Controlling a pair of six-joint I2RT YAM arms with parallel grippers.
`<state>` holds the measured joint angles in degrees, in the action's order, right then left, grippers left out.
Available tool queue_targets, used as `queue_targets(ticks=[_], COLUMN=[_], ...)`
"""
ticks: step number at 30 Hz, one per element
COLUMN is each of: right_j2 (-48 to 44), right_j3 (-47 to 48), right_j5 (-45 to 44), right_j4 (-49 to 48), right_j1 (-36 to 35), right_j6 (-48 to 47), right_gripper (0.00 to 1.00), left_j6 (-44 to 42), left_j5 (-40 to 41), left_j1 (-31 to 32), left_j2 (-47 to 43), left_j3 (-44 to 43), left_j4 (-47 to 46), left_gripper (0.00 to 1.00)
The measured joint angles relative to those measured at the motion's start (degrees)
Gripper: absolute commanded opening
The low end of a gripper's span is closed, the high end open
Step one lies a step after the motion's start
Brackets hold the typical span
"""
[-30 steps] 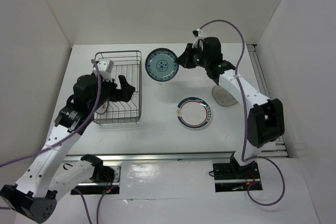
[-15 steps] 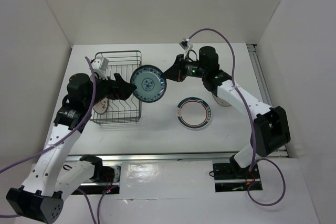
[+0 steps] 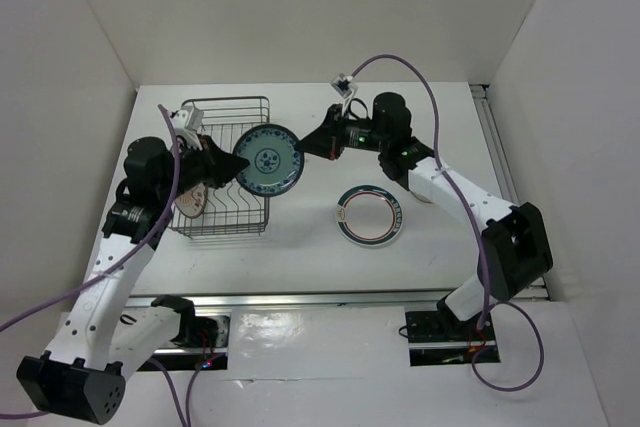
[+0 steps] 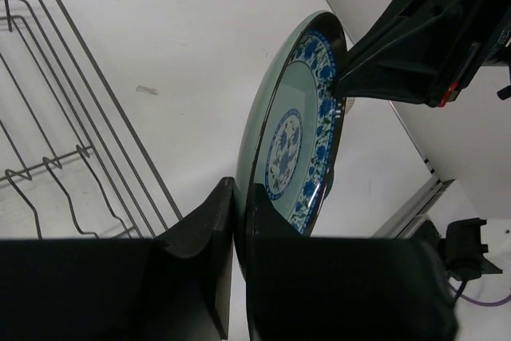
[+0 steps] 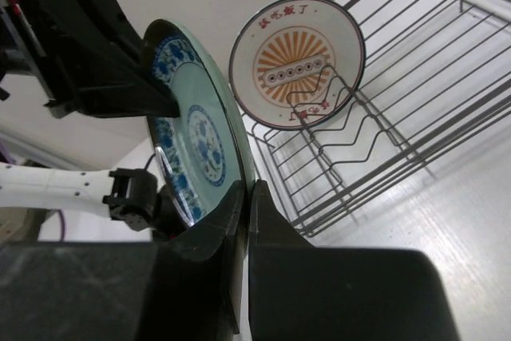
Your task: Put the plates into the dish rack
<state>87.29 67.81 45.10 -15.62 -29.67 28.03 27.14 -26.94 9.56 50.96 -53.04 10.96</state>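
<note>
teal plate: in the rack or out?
Out. The teal plate is held tilted, face up, pinched at opposite rims by left hand and right hand, beside the rack, not between its tines.

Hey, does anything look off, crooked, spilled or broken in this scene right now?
Nothing is spilled or broken. One unusual sight: the teal plate is held tilted, face up, in the air by the dish rack, pinched at opposite rims by the left fingers and right fingers at once. The sunburst plate stands upright in the rack.
</note>
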Motion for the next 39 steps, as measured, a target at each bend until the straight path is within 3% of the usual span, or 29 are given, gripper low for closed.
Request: queue_targets(ticks=[2,3,4,5,8,13,19,29,39], right_j2=[0.39,0.52,0.52,0.52,0.52,0.52,0.52,0.50,0.46], right_j3=[0.00,0.00,0.00,0.00,0.00,0.00,0.00,-0.74,-3.15], right_j5=[-0.48,-0.52,-0.48,-0.59,-2.19,-10.67,-14.84,-15.54,-12.83], right_j4=[-0.74,-1.01,-1.16,-1.27,-0.83,3.85,6.47,7.89,8.33], right_j1=[-0.39,-0.48,-0.61,-0.83,-1.66,-2.08,-2.03,-1.42,1.05], right_j6=[-0.31,0.11,0.92,1.22,0.61,-0.46,-0.94,-2.71,-3.67], right_gripper=[0.25,0.46,0.94,1.00,1.00,1.00,1.00,1.00,1.00], left_j6=[0.22,0.20,-0.02,-0.17,-0.46,-0.61,-0.79,-1.46,-1.92], left_j5=[0.07,0.24,0.55,1.44,6.58,23.08,37.11,49.18,52.39], left_j1=[-0.44,-0.46,-0.46,-0.42,-0.37,-0.35,-0.37,2.27,2.27], left_j2=[-0.22,-0.48,-0.68,-1.03,-2.36,-3.96,0.07,4.50,8.81], left_j3=[0.15,0.33,0.50,0.68,0.92,0.92,-0.66,-3.50,-5.84], left_j4=[0.26,0.20,0.17,0.35,1.95,6.49,13.70,19.87,21.03], left_gripper=[0.00,0.00,0.00,0.00,0.00,0.00,0.00,0.00,0.00])
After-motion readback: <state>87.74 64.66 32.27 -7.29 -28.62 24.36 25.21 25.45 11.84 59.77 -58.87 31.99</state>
